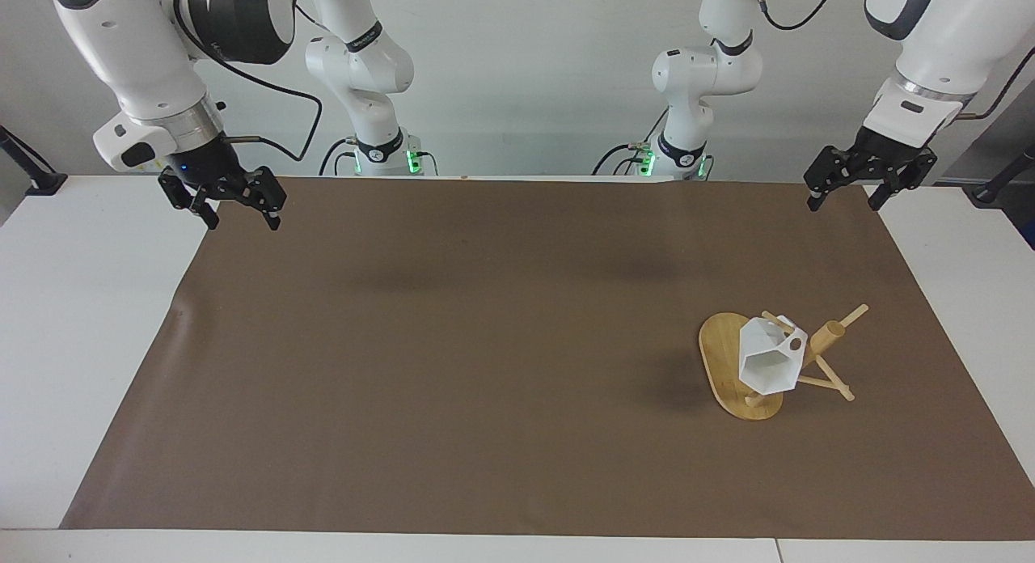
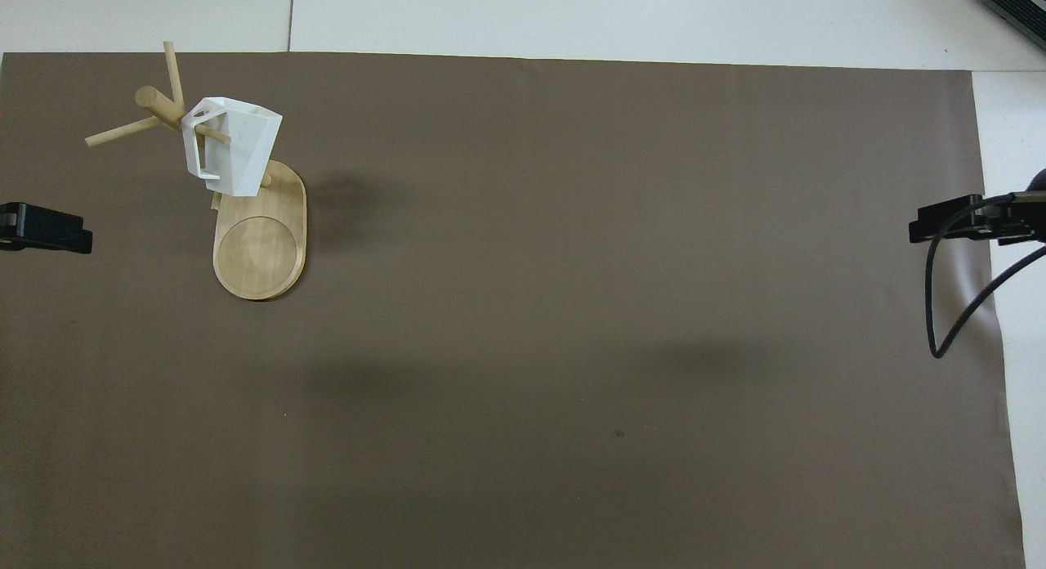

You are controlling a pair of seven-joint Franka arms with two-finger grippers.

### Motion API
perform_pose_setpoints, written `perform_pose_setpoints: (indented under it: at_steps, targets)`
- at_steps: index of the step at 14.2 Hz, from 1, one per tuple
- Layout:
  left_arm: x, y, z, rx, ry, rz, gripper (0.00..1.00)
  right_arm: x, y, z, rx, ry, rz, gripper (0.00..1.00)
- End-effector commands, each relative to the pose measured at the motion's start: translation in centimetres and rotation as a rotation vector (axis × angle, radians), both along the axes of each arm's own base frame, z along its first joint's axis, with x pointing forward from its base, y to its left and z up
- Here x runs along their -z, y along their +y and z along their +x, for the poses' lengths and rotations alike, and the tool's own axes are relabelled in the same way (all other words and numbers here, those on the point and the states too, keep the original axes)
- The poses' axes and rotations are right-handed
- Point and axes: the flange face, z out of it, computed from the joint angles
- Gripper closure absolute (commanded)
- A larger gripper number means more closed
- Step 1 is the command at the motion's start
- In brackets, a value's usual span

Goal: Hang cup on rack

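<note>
A robotics lab: two white robot arms bolted at the edge of a plain white table covered by a brown mat, bare grey wall, trailing black cables

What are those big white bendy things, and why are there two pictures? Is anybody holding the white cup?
Those are two robot arms. Each ends in a black pincher: the left gripper and the right gripper. Both are open, empty and raised over the side edges of the brown mat. One picture looks at the robots from across the table; the other looks down from above them. Nobody holds the cup. It hangs by its handle on a peg of the wooden rack, toward the left arm's end.
</note>
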Motion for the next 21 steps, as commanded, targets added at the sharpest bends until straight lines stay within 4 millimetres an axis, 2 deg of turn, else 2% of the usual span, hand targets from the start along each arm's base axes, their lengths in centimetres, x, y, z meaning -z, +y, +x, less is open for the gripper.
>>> perform_pose_setpoints:
  at_steps: [1, 5, 9, 16, 17, 21]
  targets:
    - [-0.3, -0.3, 0.4, 0.019, 0.001, 0.015, 0.00, -0.2, -0.1, -0.5, -0.018, 0.009, -0.006, 0.00]
    - [0.5, -0.5, -0.7, 0.017, 0.021, 0.015, 0.00, -0.2, -0.1, -0.5, -0.018, 0.009, -0.006, 0.00]
    - [0.7, 0.0, -1.0, 0.009, 0.035, 0.015, 0.00, -0.2, -0.1, -0.5, -0.018, 0.009, -0.006, 0.00]
    - [0.9, -1.5, -1.5, 0.032, 0.050, 0.009, 0.00, -0.2, -0.1, -0.5, -0.018, 0.009, -0.006, 0.00]
    - [0.9, -1.6, -1.3, 0.019, 0.044, -0.033, 0.00, -0.3, -0.1, -0.5, -0.018, 0.008, -0.006, 0.00]
    - [-0.5, -3.3, -1.7, 0.038, 0.079, -0.054, 0.00, -0.2, -0.1, -0.5, -0.018, 0.008, -0.006, 0.00]
